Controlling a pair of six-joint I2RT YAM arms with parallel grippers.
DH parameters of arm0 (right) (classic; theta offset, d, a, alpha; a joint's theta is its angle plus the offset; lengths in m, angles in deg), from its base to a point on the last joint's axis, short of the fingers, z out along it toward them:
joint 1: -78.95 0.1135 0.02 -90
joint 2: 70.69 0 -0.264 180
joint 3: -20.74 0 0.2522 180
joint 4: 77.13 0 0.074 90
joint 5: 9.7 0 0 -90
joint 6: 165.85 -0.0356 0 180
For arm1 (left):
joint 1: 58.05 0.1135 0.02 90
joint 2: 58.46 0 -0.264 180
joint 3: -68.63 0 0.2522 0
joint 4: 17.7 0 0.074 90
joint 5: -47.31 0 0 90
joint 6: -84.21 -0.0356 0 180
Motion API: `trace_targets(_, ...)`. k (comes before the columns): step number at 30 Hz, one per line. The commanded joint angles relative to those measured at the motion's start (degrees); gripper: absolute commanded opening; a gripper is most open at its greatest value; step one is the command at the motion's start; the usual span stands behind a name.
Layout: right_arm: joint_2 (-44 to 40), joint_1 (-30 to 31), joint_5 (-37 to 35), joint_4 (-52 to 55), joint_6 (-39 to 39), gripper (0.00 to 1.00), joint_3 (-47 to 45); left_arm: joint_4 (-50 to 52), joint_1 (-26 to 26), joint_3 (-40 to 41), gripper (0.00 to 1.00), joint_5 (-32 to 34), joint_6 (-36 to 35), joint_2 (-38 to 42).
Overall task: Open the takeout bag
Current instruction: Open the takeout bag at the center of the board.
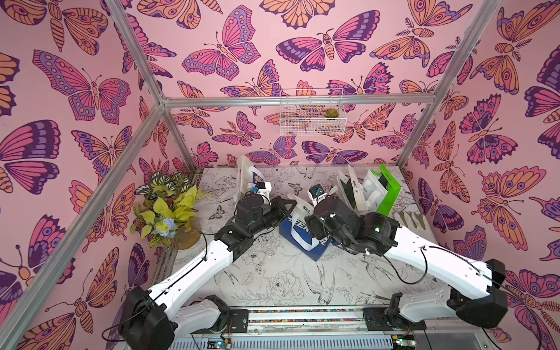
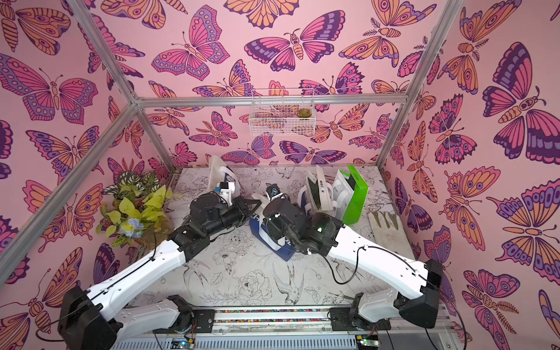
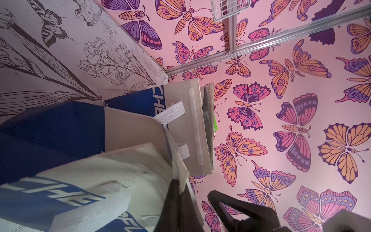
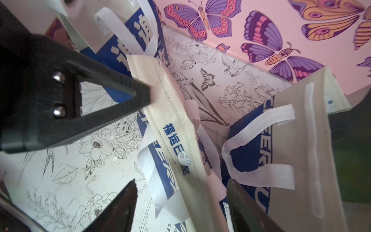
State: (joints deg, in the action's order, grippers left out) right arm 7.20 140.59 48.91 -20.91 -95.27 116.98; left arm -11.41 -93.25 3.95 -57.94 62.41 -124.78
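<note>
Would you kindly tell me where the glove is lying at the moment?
In both top views the glove lies flat near the table's right edge, beside the upright green bag.

The takeout bag [image 1: 303, 242] is laid at the middle of the bench [image 1: 272, 281]. A potted plant [image 1: 165, 212] is set at its left edge, a glove [image 1: 409, 219] at its right. A lone bag [image 1: 245, 175] is stood at the back left, a row of bags [image 1: 357, 191] at the back right. A wire basket [image 1: 303, 127] is hung on the back wall [image 1: 266, 145], with a small plant [image 1: 330, 112] in it.
</note>
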Motion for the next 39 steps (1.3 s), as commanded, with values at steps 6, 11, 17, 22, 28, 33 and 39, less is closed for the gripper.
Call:
trace_targets(6, 13.89, 0.22, -12.11, 2.93, 1.14, 0.79, 9.96, 2.36, -0.12, -3.75, 0.0, -1.61, 1.68, 0.02)
trace_targets(11, 16.02, -0.12, -18.09, 6.33, -1.1, 0.74, 12.73, 3.64, 0.81, -3.19, 0.0, -1.01, 1.32, 1.06)
trace_targets(17, 13.38, -1.35, -20.17, 11.66, -3.75, 0.53, 11.83, 5.35, 3.41, -3.05, 0.0, -2.31, 1.23, 1.29)
trace_targets(22, 8.77, -2.17, -18.18, 11.94, -4.86, 0.29, 8.93, 6.09, 5.04, -3.05, 0.0, -3.11, 1.05, 0.94)
trace_targets(28, 7.57, -4.27, -12.63, 10.76, -4.91, 0.09, 6.57, 6.68, 5.45, -3.31, 0.0, -3.33, 0.79, 0.61)
trace_targets(33, 6.71, -4.34, -2.52, 7.71, -3.63, 0.03, 5.82, 6.99, 5.11, -4.09, 0.09, -5.92, 1.5, -1.29)
trace_targets(39, 4.8, -4.4, 5.77, 4.91, -4.19, 0.01, 3.99, 8.08, -1.28, -3.84, 0.55, -1.96, 2.45, -0.77)
